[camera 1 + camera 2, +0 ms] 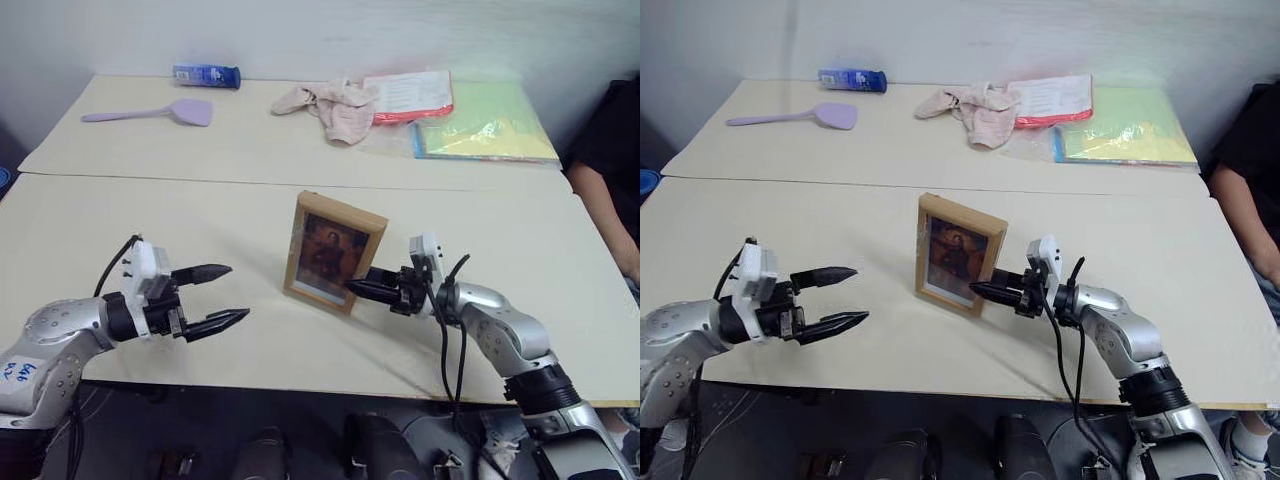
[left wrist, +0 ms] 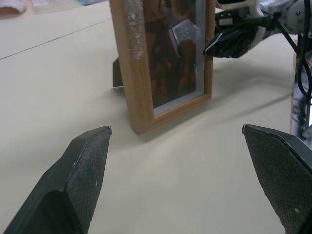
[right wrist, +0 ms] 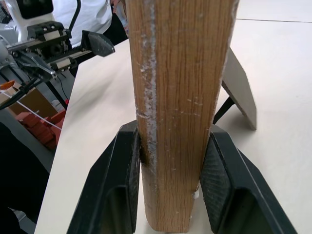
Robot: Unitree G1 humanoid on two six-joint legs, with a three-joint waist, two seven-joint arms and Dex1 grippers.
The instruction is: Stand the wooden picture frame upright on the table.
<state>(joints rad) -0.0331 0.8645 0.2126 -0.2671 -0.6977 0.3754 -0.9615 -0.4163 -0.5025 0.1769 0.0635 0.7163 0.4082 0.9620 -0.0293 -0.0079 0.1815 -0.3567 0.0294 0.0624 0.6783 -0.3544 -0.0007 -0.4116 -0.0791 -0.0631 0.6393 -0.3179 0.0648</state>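
Here the wooden picture frame [image 1: 334, 252] stands upright on the bench [image 1: 90, 235], easel leg propped behind — the right end effector [image 1: 357, 288] pinches its side edge, likely steadying it, while the left end effector [image 1: 228, 293] hangs wide open, well apart.

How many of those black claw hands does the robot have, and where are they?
2. The left gripper hangs open above the table, apart from the wooden picture frame. The right gripper is clamped on the standing frame's side edge.
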